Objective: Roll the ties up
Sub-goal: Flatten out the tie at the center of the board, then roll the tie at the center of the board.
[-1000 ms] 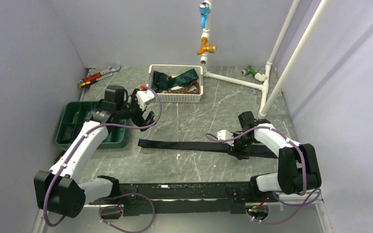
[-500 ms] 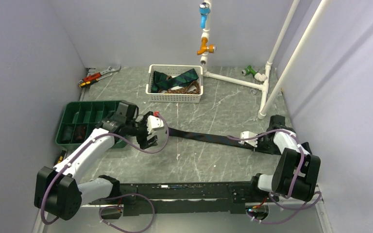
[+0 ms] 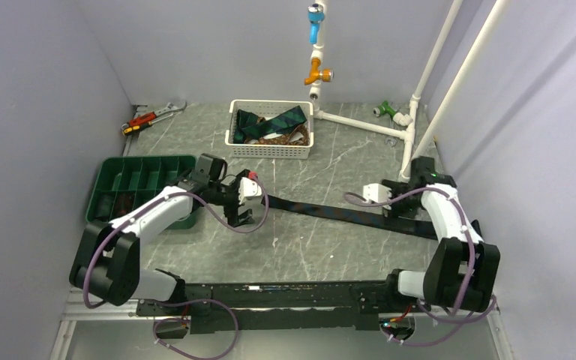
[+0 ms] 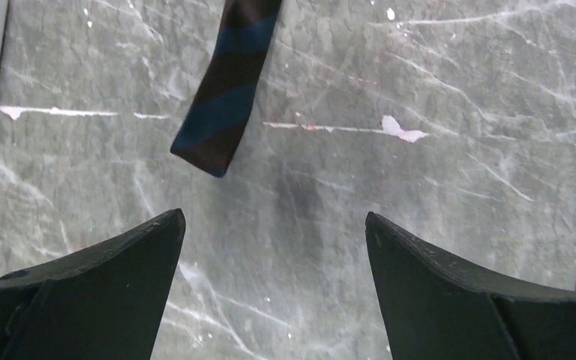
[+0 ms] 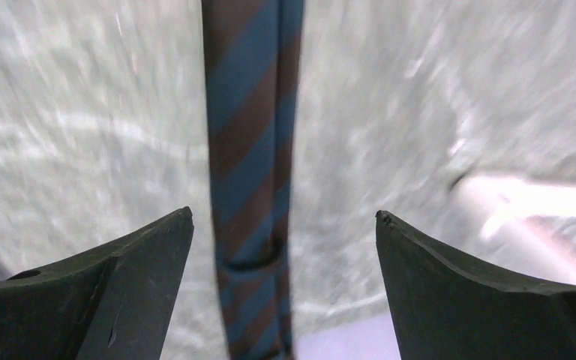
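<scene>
A dark tie with blue stripes (image 3: 337, 214) lies stretched flat across the table from left to right. Its narrow end (image 4: 225, 105) lies just ahead of my left gripper (image 4: 274, 225), which is open and empty above bare table; in the top view the left gripper (image 3: 241, 204) sits at the tie's left end. My right gripper (image 5: 285, 217) is open above the tie (image 5: 251, 150), which runs between the fingers without being held; in the top view it (image 3: 388, 208) is over the tie's right part. More ties (image 3: 274, 124) lie in the white basket (image 3: 270, 150).
A green compartment tray (image 3: 131, 176) stands left of the left arm. A wrench and red-handled tool (image 3: 150, 116) lie at the back left. White pipes (image 3: 412, 127) with coloured valves stand at the back right.
The tie has been dragged from the near middle to a slanted line further back. My left gripper came down to its left end. My right gripper swung out right, then back over the tie.
</scene>
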